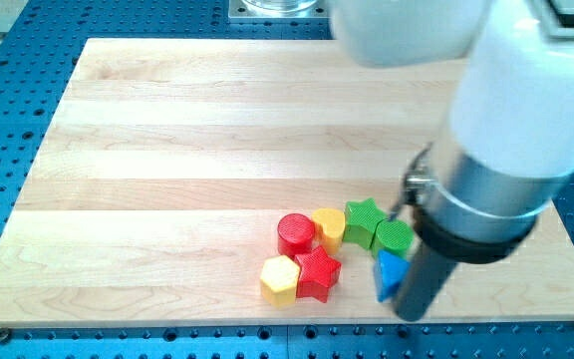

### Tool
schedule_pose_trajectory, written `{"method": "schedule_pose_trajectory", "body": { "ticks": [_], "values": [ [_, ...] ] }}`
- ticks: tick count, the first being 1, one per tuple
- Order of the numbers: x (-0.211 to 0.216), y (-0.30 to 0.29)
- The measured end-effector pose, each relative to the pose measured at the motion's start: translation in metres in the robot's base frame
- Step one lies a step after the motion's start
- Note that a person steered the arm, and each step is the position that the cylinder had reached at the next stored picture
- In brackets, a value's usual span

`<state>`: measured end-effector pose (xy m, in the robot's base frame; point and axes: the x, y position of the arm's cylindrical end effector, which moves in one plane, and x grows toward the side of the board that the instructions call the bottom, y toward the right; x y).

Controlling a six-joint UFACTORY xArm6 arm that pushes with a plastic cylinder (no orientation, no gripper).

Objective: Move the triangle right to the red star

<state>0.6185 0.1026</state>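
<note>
Touching the blue triangle [390, 272], my tip [414, 315] sits beside it; no pincer, no writing.

Pale wooden board [187, 130] on blue perforated table [8, 110].

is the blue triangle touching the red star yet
Apart. The camera view shows a strip of bare wood between the blue triangle and the red star.
</note>
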Motion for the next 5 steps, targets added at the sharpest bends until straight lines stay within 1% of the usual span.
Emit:
{"method": "schedule_pose_trajectory", "body": {
  "ticks": [1, 2, 4, 5],
  "values": [
    [0.000, -0.022],
    [0.000, -0.024],
    [0.000, -0.015],
    [-0.017, 0.021]
  ]
}}
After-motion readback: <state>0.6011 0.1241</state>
